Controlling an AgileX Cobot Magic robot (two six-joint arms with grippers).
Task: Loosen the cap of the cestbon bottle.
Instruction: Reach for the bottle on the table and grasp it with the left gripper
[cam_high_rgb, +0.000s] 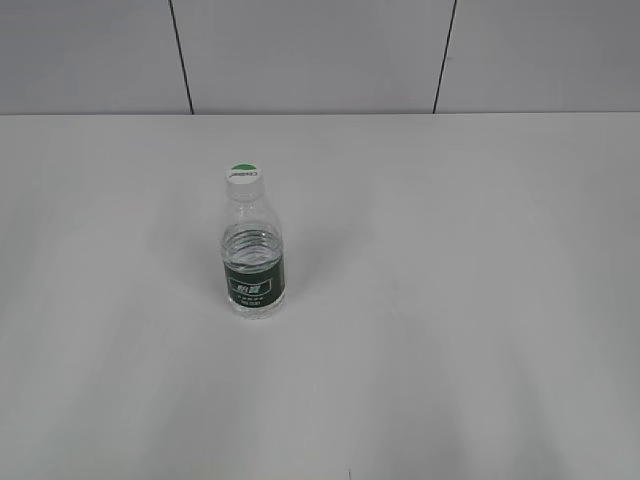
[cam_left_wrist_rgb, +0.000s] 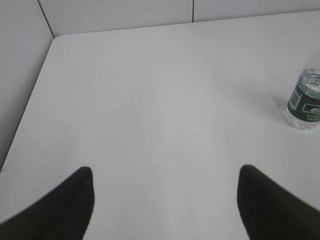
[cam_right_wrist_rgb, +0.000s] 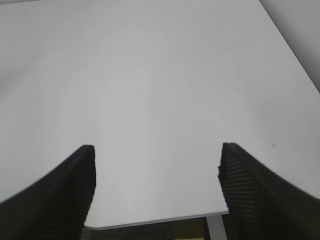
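The cestbon bottle (cam_high_rgb: 253, 258) stands upright on the white table, left of centre in the exterior view, clear with a dark green label band. Its cap (cam_high_rgb: 243, 175), white with a green and white top, sits on the neck. The lower part of the bottle also shows at the right edge of the left wrist view (cam_left_wrist_rgb: 304, 101); its cap is cut off there. My left gripper (cam_left_wrist_rgb: 165, 172) is open and empty, far from the bottle. My right gripper (cam_right_wrist_rgb: 156, 150) is open and empty over the table's near edge. Neither gripper shows in the exterior view.
The white table (cam_high_rgb: 450, 300) runs back to a grey panelled wall (cam_high_rgb: 320, 55). The table's left edge and rounded far corner show in the left wrist view (cam_left_wrist_rgb: 47, 55). Its front edge, a table leg and the right edge show in the right wrist view (cam_right_wrist_rgb: 160, 220).
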